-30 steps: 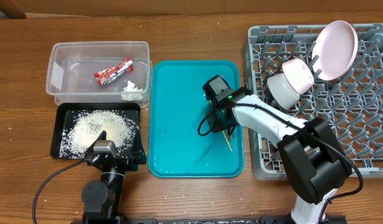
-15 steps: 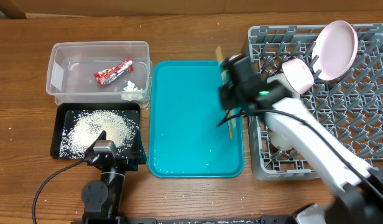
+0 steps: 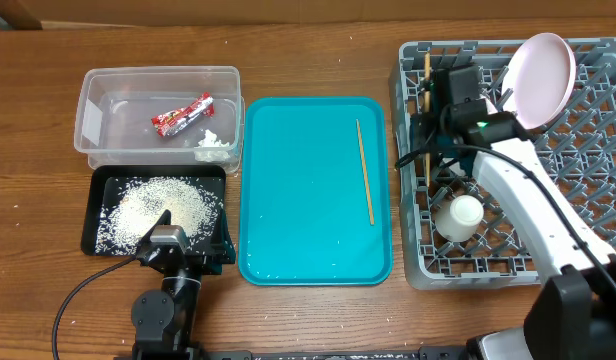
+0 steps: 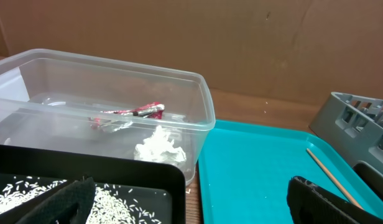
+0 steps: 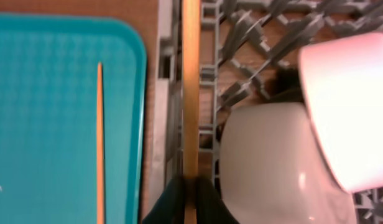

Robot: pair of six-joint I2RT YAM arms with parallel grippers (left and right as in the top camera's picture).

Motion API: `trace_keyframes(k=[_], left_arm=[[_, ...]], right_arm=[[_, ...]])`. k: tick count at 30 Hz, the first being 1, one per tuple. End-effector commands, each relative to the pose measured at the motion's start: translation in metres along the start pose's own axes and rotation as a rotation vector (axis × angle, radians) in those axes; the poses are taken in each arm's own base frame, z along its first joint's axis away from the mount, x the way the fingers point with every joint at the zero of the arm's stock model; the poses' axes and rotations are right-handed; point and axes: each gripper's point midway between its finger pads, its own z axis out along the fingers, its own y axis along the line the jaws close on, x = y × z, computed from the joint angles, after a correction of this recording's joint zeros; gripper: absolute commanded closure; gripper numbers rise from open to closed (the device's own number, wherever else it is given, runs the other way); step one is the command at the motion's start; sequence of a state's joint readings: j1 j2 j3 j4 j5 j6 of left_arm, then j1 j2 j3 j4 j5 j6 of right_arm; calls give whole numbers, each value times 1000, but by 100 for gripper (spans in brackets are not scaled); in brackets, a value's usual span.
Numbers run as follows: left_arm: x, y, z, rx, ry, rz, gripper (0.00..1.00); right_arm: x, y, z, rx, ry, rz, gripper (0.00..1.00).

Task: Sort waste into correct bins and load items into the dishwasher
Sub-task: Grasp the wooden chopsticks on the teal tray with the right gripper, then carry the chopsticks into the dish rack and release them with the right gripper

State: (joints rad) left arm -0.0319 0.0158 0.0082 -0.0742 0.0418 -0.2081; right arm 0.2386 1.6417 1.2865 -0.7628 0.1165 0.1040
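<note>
The rack on the right carries the plate, bowl and cup. Over its left edge the right gripper pinches one chopstick. A second chopstick lies on the teal tray. Far left, the tub holds the wrapper, its print unreadable, and the tissue. Rice fills the black tray. The left gripper gapes wide.
</note>
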Motion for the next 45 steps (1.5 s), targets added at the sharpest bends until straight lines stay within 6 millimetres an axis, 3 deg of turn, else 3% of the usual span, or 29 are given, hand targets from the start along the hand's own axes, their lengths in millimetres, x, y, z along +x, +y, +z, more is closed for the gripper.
trace_keyframes(k=[1,6,11,15,21,30,32,33,34,35,39,42,45], left_arm=[[1,1,0,1,-1,-10,0],[1,1,0,1,-1,-10,0],[1,1,0,1,-1,-10,0],[1,0,0,1,-1,-10,0],[1,1,0,1,-1,-10,0],[1,1,0,1,-1,-10,0],[1,0,0,1,-1,-10,0],[1,0,0,1,-1,-10,0],[1,0,0,1,-1,-10,0],[1,1,0,1,-1,-10,0],[1,1,0,1,-1,-10,0],[1,1,0,1,-1,-10,0],[1,0,0,1,-1,-10,0]], right_arm=[[-3,20,-12,-53,-27,-64,75],[3,62,-27,-112,-48,-145,55],[23,93,-19,-149,-10,-190,54],[42,101,8,-135,58,-185,54],[66,103,63,-99,153,-183,60],[87,105,93,-95,227,-191,61],[93,107,96,-106,248,-192,69],[96,110,97,-121,260,-191,80],[100,113,97,-143,272,-189,91],[101,116,96,-158,279,-189,96],[91,123,84,-167,260,-170,96],[63,128,58,-186,197,-121,96],[23,126,19,-213,80,-79,96]])
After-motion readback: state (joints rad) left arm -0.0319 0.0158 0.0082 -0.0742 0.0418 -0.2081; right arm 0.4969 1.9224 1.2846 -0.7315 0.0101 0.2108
